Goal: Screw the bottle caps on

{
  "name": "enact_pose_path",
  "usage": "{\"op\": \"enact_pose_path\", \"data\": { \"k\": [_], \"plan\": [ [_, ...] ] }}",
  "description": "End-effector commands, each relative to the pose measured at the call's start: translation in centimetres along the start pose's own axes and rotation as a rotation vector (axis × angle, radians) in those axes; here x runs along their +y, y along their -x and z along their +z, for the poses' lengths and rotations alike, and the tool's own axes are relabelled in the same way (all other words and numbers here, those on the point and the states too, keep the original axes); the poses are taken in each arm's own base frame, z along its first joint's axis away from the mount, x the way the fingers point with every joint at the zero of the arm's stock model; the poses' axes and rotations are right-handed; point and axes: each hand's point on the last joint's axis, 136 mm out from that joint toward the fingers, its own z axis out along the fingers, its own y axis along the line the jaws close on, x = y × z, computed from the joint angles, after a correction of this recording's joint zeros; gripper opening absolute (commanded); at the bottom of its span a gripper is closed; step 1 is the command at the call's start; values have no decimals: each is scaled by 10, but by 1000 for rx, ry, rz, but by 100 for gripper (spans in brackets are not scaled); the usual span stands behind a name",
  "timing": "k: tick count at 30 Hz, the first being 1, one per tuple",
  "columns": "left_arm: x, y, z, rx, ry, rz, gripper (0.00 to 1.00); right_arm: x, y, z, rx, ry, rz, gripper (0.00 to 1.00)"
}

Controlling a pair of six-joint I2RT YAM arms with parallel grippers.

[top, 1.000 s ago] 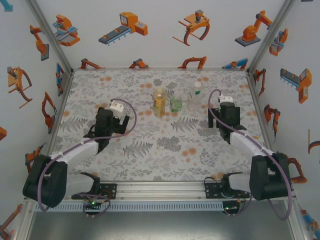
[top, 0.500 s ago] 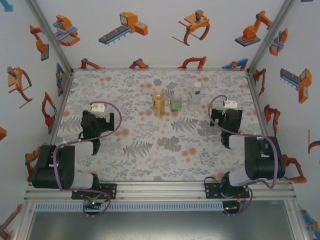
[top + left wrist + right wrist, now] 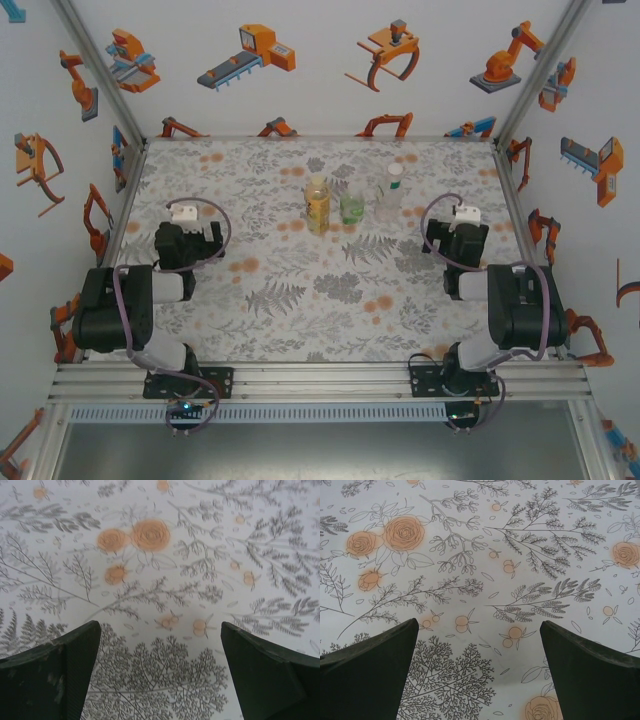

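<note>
Three bottles (image 3: 352, 208) upright in row at counter (image 3: 300, 320) centre, caps (image 3: 396, 171) seemingly on. Left pincer (image 3: 160, 625), right pincer (image 3: 479, 622) wide, empty, parked near bases, probably to keep clear.

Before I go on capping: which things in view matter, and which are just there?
Job:
- yellow bottle
- small green bottle
- clear bottle, with a pale cap on top

Just there:
- floral table cover
- robot pictures on the walls
</note>
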Motion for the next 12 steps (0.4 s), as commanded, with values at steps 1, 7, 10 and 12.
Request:
{"op": "enact_pose_path", "data": {
  "k": [1,7,10,12],
  "plan": [
    [4,2,2,11,13,-42,97,-5,12,0,-47,-25,31,99],
    [4,3,2,6,14,-46,97,7,13,1,-45,45,-1,99],
    [4,3,2,9,13,-45,97,7,13,1,-43,44,1,99],
    [4,3,2,9,13,-46,97,0,12,0,-45,3,16,99]
  ]
}}
